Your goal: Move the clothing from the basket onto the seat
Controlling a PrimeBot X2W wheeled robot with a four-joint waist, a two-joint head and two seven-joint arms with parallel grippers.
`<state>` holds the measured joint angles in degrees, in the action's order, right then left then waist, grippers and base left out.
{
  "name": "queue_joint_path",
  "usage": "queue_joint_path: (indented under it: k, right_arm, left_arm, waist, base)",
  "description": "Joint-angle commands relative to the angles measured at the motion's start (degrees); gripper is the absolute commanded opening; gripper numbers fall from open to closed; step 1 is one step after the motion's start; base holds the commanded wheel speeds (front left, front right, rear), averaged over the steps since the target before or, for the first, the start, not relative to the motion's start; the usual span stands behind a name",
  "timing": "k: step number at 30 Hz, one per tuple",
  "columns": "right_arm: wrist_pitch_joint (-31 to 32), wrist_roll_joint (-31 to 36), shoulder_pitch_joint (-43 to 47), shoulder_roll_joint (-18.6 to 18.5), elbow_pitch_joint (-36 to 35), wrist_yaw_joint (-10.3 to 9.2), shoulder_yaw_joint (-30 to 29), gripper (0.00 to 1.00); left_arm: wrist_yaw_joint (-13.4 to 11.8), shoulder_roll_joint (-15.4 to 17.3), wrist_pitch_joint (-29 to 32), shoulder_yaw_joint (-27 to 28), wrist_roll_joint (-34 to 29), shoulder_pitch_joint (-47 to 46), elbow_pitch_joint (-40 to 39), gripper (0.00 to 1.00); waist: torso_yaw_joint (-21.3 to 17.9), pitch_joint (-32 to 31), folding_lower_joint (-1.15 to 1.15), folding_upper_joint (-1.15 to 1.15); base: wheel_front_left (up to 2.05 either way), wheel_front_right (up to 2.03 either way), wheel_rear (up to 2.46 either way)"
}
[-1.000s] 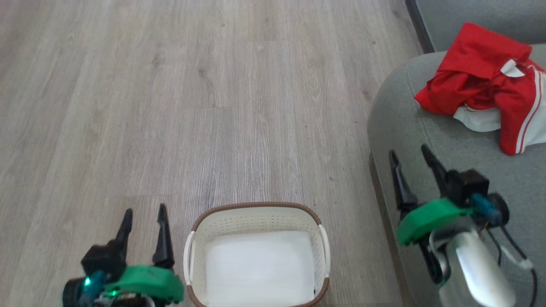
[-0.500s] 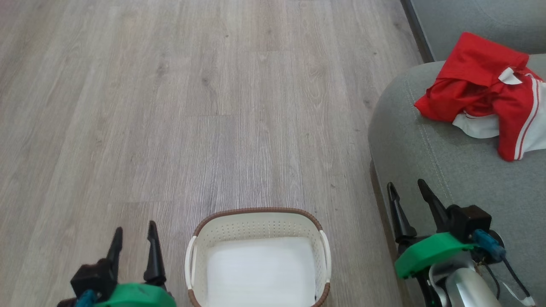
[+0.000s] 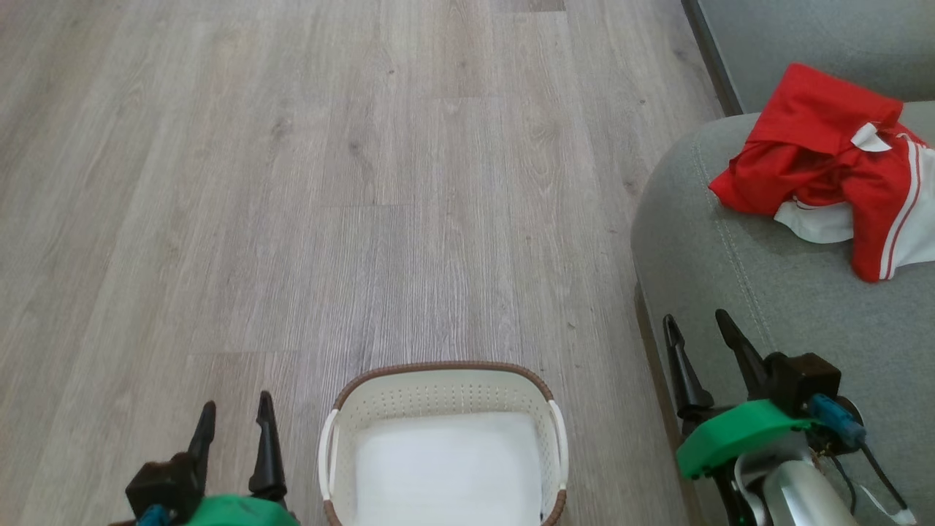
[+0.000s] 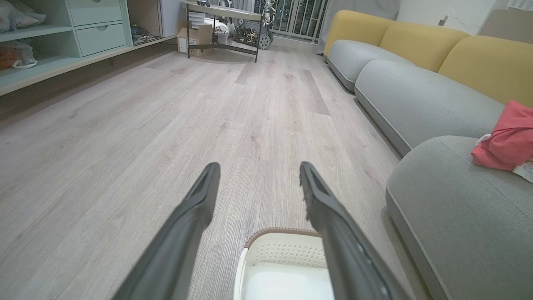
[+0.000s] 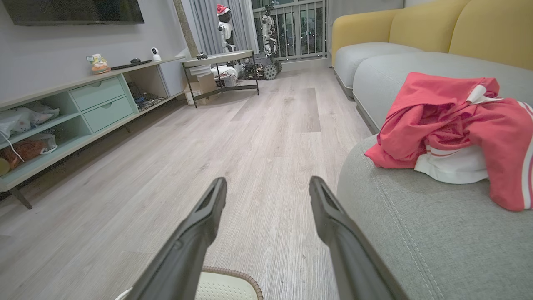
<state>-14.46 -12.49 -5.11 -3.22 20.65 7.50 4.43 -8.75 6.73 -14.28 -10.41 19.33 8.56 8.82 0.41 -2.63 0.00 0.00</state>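
The clothing lay heaped on the seat; the basket stood on the floor; left pincer and right pincer both gaped, grasping nothing

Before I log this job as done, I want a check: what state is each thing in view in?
clothing: crumpled heap lying on the seat, held by nothing.
basket: upright on the floor, no clothing inside where visible.
seat: bearing the clothing.
left pincer: open, empty.
right pincer: open, empty, above the seat's edge.
drawers: shut.
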Motion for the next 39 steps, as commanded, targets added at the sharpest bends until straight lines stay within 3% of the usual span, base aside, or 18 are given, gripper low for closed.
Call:
queue_joint_path:
  k: [1, 19, 20, 25, 39]
  right_arm:
    - [-0.53, 0.10, -0.77, 0.34, -1.55, -0.01, 1.29, 1.00]
    - [-0.53, 0.27, -0.86, 0.34, -1.00, -0.01, 0.95, 1.00]
    - [0.00, 0.01, 0.09, 0.02, 0.70, 0.00, -0.23, 0.00]
    - [0.24, -0.58, 1.43, 0.02, 3.94, 0.01, -0.22, 0.00]
    - [2.58, -9.50, 1.17, 0.06, 2.73, 0.01, -1.43, 0.00]
  left_arm:
    - [0.37, -0.17, -0.72, 2.38, -0.44, -1.63, -1.47, 1.00]
    - [1.41, -1.56, -0.72, 3.98, -1.33, -1.59, -0.76, 1.00]
    - [1.24, -1.49, 0.00, 1.91, -0.60, 0.11, 0.84, 0.00]
    - [1.29, -1.97, 0.30, 1.75, 0.06, 0.56, 4.20, 0.00]
    - [2.97, -2.18, 2.63, 3.48, 8.27, -1.19, 4.37, 0.00]
  waist:
    - [0.06, -0.07, 0.00, 0.00]
    - [-0.32, 0.32, 0.00, 0.00]
    - [-0.33, 0.34, 0.00, 0.00]
    - [-0.37, 0.39, 0.00, 0.00]
    - [-0.37, 0.66, 0.00, 0.00]
  base:
    - [0.00, 0.00, 0.00]
    - [0.00, 0.00, 0.00]
    - [0.00, 0.00, 0.00]
    - [0.00, 0.00, 0.00]
    - [0.00, 0.00, 0.00]
